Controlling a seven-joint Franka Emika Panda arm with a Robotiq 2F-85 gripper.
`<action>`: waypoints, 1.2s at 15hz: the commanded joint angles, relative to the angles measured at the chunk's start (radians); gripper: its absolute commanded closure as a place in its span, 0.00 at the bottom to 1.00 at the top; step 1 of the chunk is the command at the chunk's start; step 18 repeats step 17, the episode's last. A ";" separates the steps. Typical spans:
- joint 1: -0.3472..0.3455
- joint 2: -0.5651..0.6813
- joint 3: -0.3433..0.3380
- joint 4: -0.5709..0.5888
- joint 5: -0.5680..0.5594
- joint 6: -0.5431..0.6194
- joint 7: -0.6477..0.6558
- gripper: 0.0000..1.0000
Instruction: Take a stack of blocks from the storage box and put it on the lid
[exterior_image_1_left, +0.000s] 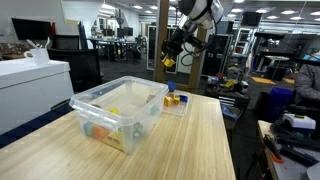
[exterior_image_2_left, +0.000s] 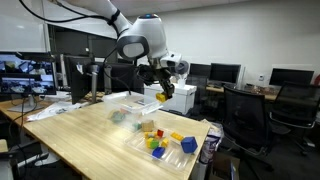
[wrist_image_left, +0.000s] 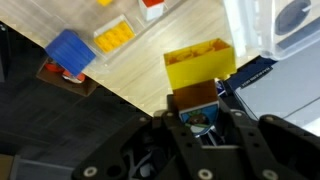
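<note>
Office lab, wooden desk (exterior_image_1_left: 205, 140). Jaws are clenched on the stack of blocks (wrist_image_left: 200, 65), held high, clear of the storage box (exterior_image_1_left: 95, 115), near the lid (exterior_image_1_left: 184, 108). Recommend: centre over bare lid surface, avoid loose blocks (exterior_image_2_left: 160, 138), descend slowly, release once seated.

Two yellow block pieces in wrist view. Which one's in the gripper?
The bigger one, the stack of blocks, held in the gripper. The smaller yellow block lies below, beside the blue block.
</note>
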 joint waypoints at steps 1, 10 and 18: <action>0.028 0.045 -0.073 -0.036 -0.018 -0.032 -0.004 0.88; 0.061 0.183 -0.103 -0.006 -0.140 -0.049 0.030 0.38; 0.041 0.170 -0.047 -0.017 -0.128 0.075 -0.015 0.03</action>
